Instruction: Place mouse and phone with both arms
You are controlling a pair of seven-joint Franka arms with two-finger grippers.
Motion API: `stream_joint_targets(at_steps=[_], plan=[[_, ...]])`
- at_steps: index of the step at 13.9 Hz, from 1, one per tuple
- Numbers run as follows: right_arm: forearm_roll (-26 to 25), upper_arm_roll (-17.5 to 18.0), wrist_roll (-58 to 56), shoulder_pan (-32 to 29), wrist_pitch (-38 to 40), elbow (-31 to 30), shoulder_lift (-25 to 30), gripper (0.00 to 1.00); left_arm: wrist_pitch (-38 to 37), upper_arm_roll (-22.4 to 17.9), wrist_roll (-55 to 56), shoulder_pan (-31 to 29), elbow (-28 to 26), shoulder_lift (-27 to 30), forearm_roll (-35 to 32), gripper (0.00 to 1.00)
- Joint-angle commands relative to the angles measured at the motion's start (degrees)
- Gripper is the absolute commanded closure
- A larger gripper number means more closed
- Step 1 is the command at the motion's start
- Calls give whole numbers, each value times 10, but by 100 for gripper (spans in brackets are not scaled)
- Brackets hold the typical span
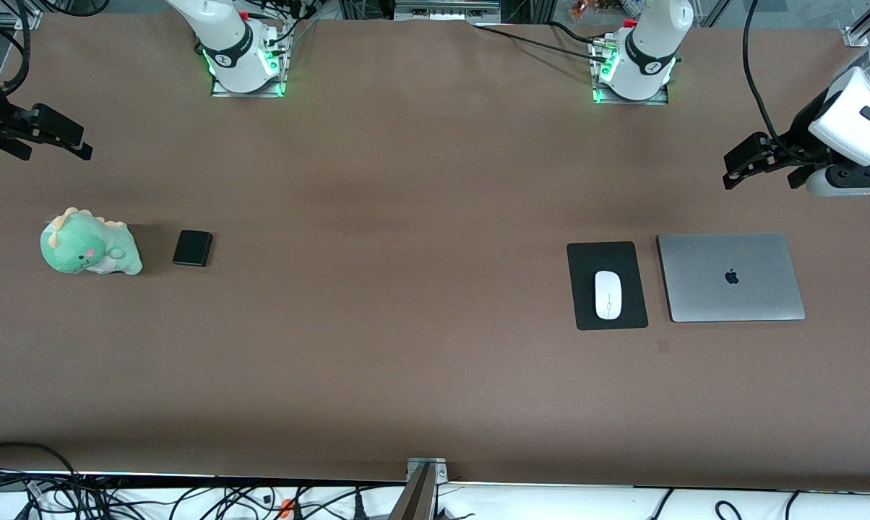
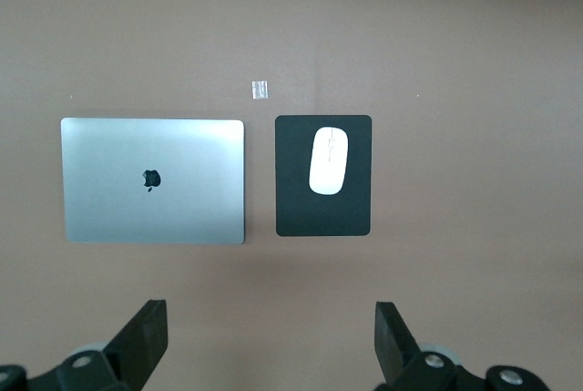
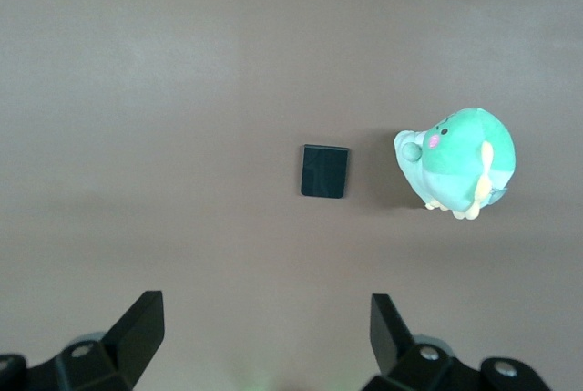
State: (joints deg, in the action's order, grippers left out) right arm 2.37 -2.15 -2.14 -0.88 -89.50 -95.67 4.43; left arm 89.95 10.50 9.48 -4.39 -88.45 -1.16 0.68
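Note:
The white mouse (image 1: pixel 608 295) lies on a black mouse pad (image 1: pixel 585 261) toward the left arm's end of the table. It also shows in the left wrist view (image 2: pixel 329 160), on the pad (image 2: pixel 296 209). The black phone (image 1: pixel 192 248) lies flat on the table toward the right arm's end, beside a green plush dinosaur (image 1: pixel 88 253). The phone also shows in the right wrist view (image 3: pixel 324 171). My left gripper (image 1: pixel 728 172) (image 2: pixel 271 336) is open and empty, up over bare table. My right gripper (image 1: pixel 84 146) (image 3: pixel 264 332) is open and empty, up over bare table.
A closed silver laptop (image 1: pixel 731 276) (image 2: pixel 153 181) lies beside the mouse pad, at the left arm's end. The plush dinosaur (image 3: pixel 455 161) sits close to the phone. A small piece of tape (image 2: pixel 260 89) is stuck on the table near the pad.

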Motion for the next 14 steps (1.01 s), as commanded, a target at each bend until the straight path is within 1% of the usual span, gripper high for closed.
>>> stream_joint_targets(at_steps=[1, 3, 6, 14], plan=[[-9, 14, 10, -11, 15, 14, 0, 0, -11, 0, -1, 1, 10, 1, -9, 0], [-9, 14, 10, -11, 32, 15, 0, 0, -11, 0, 0, 1, 10, 1, -9, 0], [-12, 18, 41, -10, 51, 33, -1, 0, -11, 0, -1, 1, 10, 0, -8, 0], [-15, 20, 42, -11, 56, 33, -4, 0, -11, -1, -3, 1, 10, -1, -8, 0]])
